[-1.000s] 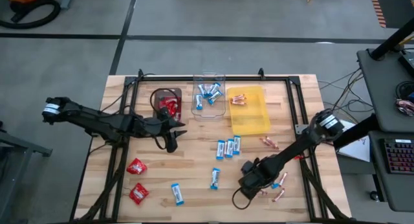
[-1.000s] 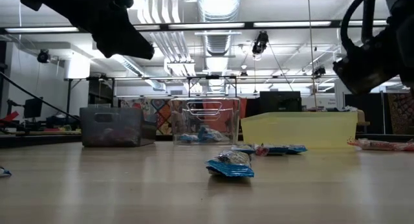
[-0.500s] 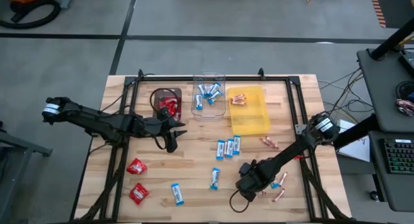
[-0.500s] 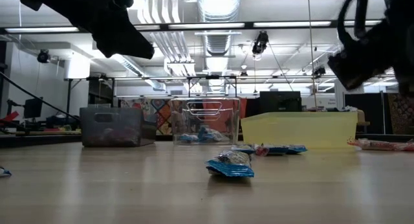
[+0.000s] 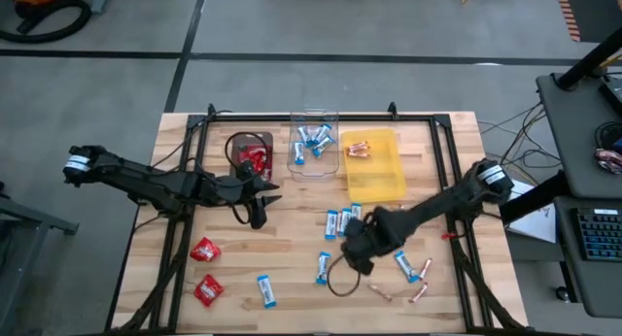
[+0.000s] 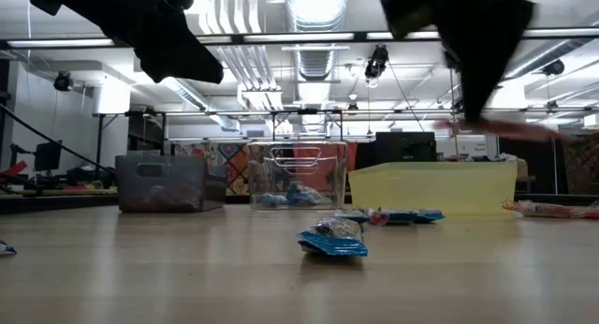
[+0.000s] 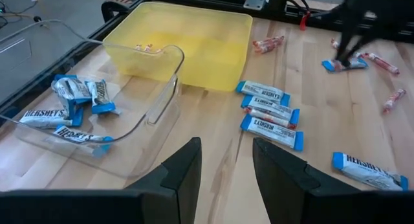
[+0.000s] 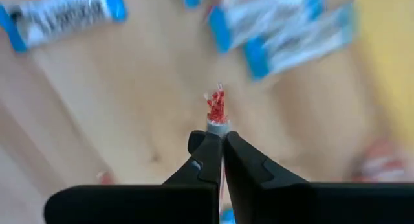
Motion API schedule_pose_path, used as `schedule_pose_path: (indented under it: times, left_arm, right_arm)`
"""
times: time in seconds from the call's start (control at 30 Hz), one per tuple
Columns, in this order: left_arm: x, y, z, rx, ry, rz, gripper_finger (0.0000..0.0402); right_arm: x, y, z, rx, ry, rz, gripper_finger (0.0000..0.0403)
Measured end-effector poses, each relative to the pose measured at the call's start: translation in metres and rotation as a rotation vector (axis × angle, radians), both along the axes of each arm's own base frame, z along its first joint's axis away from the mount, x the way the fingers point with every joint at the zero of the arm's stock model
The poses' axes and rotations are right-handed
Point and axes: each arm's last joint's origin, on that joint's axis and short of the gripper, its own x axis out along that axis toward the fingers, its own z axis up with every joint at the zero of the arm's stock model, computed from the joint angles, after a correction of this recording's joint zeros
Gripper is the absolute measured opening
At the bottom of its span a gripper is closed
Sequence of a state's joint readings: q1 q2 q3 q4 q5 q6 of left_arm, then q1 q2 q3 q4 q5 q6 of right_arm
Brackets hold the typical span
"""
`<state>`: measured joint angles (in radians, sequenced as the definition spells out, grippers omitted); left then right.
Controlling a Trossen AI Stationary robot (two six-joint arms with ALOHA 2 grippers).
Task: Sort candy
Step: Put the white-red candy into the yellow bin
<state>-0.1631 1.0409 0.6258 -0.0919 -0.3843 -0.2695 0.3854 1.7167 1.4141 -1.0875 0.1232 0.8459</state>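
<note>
The right gripper [image 8: 216,141] pinches what looks like a pinkish stick [image 8: 217,111]; the left gripper [image 7: 225,160] hangs half open, empty

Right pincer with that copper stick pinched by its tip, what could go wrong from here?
The right pincer grips only the end of the thin copper stick, so it may slip out mid-air. Its likely target, the yellow tray, lies past a cluster of blue bars; a low pass might scatter them.
</note>
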Motion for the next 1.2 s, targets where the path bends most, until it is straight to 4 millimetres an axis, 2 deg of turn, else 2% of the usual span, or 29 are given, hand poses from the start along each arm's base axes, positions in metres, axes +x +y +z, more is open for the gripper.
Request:
schedule_pose_path:
  times: [0.2,0.33,0.43,0.53,0.67,0.83,0.97,1.2]
  left_arm:
    - [0.0,0.0,0.0,-0.001,-0.006,-0.001,0.0123]
    - [0.0,0.0,0.0,-0.001,-0.005,-0.001,0.0123]
    - [0.0,0.0,0.0,-0.002,-0.004,-0.001,0.0123]
    - [0.0,0.0,0.0,-0.002,-0.003,-0.001,0.0123]
    - [0.0,0.0,0.0,-0.002,-0.003,-0.001,0.0123]
    - [0.0,0.0,0.0,-0.002,-0.003,-0.001,0.0123]
    - [0.0,0.0,0.0,-0.002,-0.003,-0.001,0.0123]
    - [0.0,0.0,0.001,0.001,-0.007,-0.002,0.0123]
  right_arm:
    - [0.019,-0.054,0.031,-0.127,-0.009,0.159,0.0008]
    - [0.025,-0.099,0.033,-0.19,0.044,0.307,0.0009]
    - [0.021,-0.128,0.028,-0.205,0.132,0.466,0.0009]
    - [0.019,-0.16,0.021,-0.217,0.162,0.554,0.0009]
    - [0.014,-0.208,0.005,-0.232,0.15,0.576,0.0009]
    - [-0.005,-0.255,-0.024,-0.152,0.089,0.549,0.0009]
    - [-0.019,-0.277,-0.044,-0.175,0.081,0.522,0.0009]
    - [-0.021,-0.285,-0.053,-0.217,0.037,0.539,0.0009]
